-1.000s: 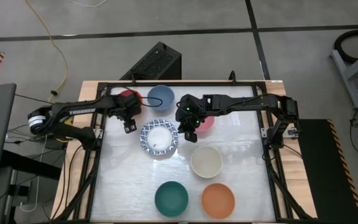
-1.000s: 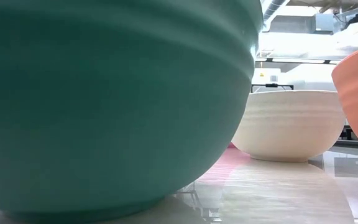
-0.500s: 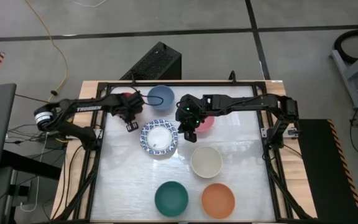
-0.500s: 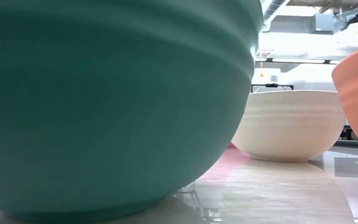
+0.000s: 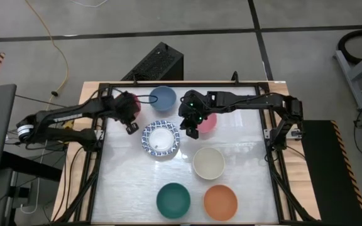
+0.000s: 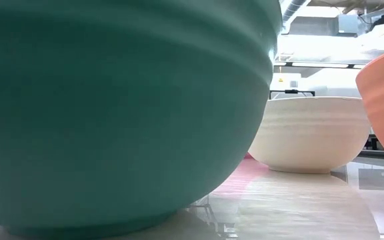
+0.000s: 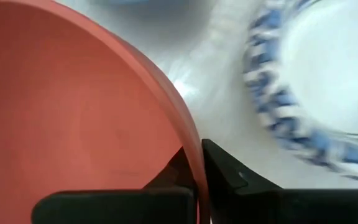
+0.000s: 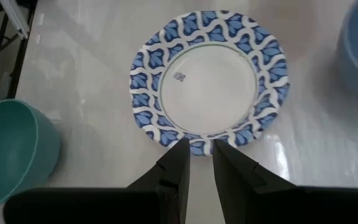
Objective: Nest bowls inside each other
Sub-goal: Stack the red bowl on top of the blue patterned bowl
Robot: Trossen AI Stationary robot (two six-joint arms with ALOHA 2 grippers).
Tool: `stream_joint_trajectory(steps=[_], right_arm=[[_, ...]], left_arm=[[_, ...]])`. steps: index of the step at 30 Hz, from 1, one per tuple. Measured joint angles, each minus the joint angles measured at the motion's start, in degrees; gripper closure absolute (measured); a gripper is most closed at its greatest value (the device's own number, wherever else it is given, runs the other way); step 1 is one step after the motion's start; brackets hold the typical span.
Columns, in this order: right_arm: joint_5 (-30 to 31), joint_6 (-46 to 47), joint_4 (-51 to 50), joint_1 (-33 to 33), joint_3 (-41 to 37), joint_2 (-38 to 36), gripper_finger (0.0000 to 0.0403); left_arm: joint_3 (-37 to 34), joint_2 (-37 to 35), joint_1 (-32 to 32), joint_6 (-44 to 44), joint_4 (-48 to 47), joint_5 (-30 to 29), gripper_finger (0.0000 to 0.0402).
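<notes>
In the high view the red bowl [image 5: 128, 103] sits at the far left, half hidden under my left gripper [image 5: 131, 125], which is shut on its rim. The left wrist view shows the red bowl [image 7: 73, 118] filling the left of the picture. Beside the red one stands a blue bowl [image 5: 163, 96]. The blue-patterned white bowl [image 5: 161, 139] rests on its base in the middle. My right gripper [image 5: 190, 130] hangs over the pink bowl [image 5: 208, 122]. Its fingers stand narrowly apart with nothing between them, pointing at the patterned bowl [image 8: 209, 79]. My left gripper pinches the red bowl's rim [image 7: 194, 163] on the side toward the patterned bowl. One finger [image 7: 173, 177] is inside the bowl and the other [image 7: 225, 174] outside. The fingers slant down from the table's left. I cannot tell whether the bowl is clear of the table.
Cream [image 5: 208, 162], green [image 5: 173, 199] and orange [image 5: 220, 202] bowls stand toward the near edge. In the low view the green bowl [image 6: 112, 113] fills most of the picture. A black metal frame [image 5: 99, 157] borders the table. Bare tabletop lies at the near left.
My left arm has drawn back toward the table's left edge and its hand has risen and tipped over the red bowl, whose visible red patch has shifted slightly with it. My right gripper has stayed over the pink bowl.
</notes>
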Motion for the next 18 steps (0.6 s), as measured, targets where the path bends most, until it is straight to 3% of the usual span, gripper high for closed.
stream_joint_trajectory(steps=[5,10,18], right_arm=[[-0.9,4.4,0.0,-2.3,0.0,-0.9,0.0311],[-0.9,11.8,0.6,-5.2,0.0,-1.3,0.0311],[-0.4,18.9,4.7,-7.0,0.0,-1.3,0.0311]], left_arm=[[0.0,-4.9,-5.6,-0.8,0.0,1.2,0.0401],[0.0,-6.8,-13.3,5.4,0.2,1.3,0.0401],[0.6,-6.1,-24.2,12.6,0.1,-6.2,0.0401]])
